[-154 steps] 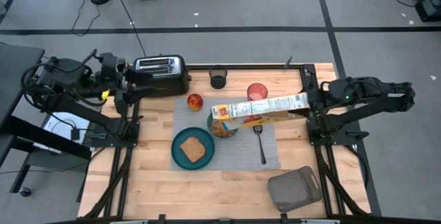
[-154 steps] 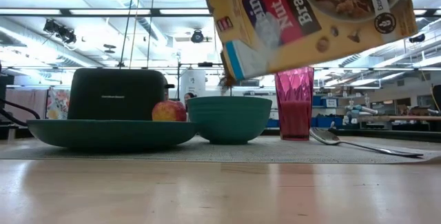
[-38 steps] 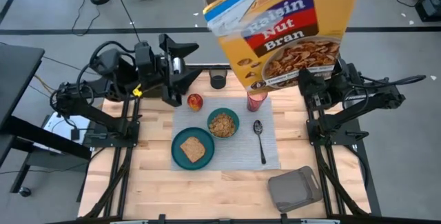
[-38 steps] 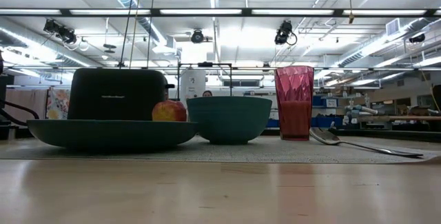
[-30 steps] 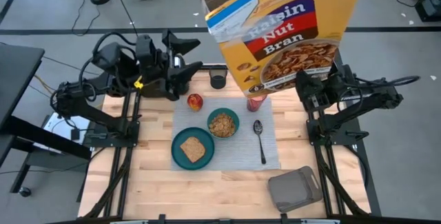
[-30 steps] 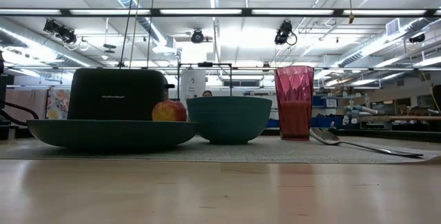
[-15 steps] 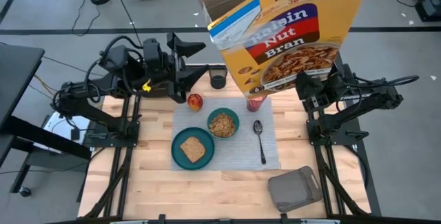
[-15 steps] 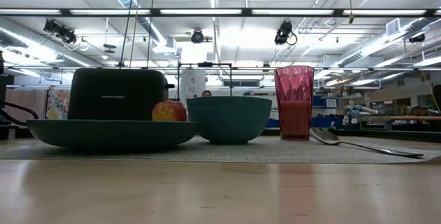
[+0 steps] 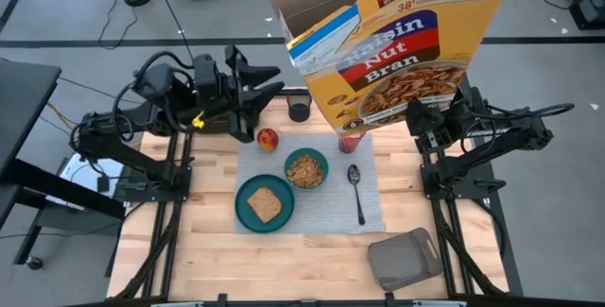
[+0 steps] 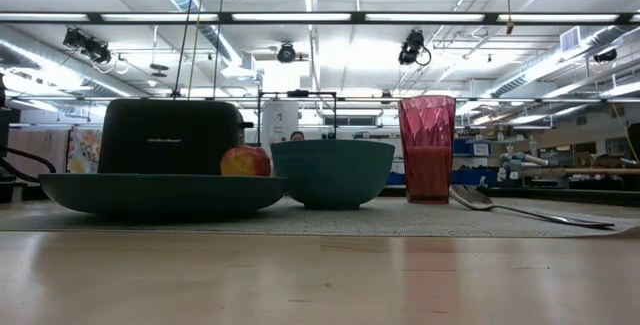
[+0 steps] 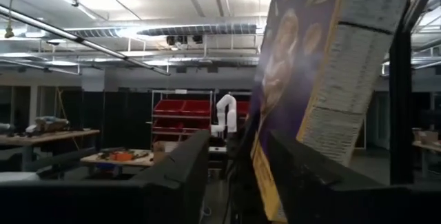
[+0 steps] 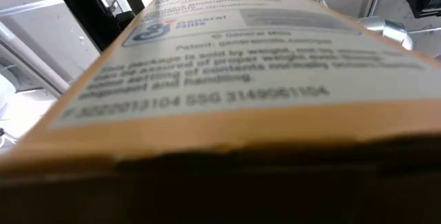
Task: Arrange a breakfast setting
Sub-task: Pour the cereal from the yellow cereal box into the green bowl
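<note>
A yellow cereal box (image 9: pixel 397 47) is held high above the table's far right, tilted, with its open top toward the left. My right arm (image 9: pixel 473 127) reaches under it, and that gripper is in view. My left gripper (image 9: pixel 267 76) is open and raised over the far left, pointing at the box (image 11: pixel 324 79). On the grey placemat (image 9: pixel 369 214) rest a teal plate (image 9: pixel 242 214) with toast (image 9: pixel 265 203), a teal bowl (image 9: pixel 321 160) of cereal (image 9: pixel 304 169), a spoon (image 9: pixel 356 194) and an apple (image 9: pixel 267 139). The pink cup (image 10: pixel 427 150) stands behind the spoon. My right gripper holds the cereal box at its lower end, and a finger shows against the box's front in the high view. The right wrist view shows only the box's narrow printed side (image 12: pixel 227 93) right in front of it. The box is lifted clear of the table and tilted.
A black toaster (image 10: pixel 170 137) stands at the far left behind the plate. A small black cup (image 9: pixel 300 110) stands at the far edge. A grey square tray (image 9: pixel 405 258) lies at the near right. Bare wood shows along the near edge.
My left gripper has moved a little toward the table's right, nearer the cereal box, and has stayed open. The box has stayed almost still in my right gripper's hold. The things on the placemat have kept still.
</note>
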Controlling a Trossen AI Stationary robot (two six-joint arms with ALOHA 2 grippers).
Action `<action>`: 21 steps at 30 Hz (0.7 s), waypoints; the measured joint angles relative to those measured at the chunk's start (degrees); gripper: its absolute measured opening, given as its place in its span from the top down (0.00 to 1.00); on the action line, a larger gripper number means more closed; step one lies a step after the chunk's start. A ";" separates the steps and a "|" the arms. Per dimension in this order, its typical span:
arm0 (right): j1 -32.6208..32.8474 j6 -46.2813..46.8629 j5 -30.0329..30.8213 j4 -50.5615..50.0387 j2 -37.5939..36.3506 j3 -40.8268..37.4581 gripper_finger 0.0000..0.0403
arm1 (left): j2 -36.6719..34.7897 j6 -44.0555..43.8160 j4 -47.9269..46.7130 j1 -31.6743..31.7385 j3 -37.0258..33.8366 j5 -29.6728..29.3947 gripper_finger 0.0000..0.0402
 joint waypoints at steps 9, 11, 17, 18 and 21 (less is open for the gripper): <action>-0.40 -0.52 -0.48 -0.94 -0.02 -0.02 0.50 | 0.09 -1.70 -1.32 -0.50 0.00 0.14 0.41; -1.04 -0.57 -0.26 -1.91 -0.02 -0.04 0.50 | 0.08 -1.61 -0.90 -0.52 0.00 0.10 0.30; -4.39 -0.99 1.94 -8.05 0.38 -0.07 0.50 | 2.01 -1.40 -0.37 -1.31 -0.02 1.03 0.07; -4.92 -0.75 1.88 -8.22 0.60 -0.07 0.50 | 2.75 -1.40 0.06 -1.30 -0.02 1.06 0.05; -6.28 0.34 1.24 -8.60 1.03 -0.07 0.50 | 3.53 -1.40 -0.20 -1.22 -0.13 0.98 0.03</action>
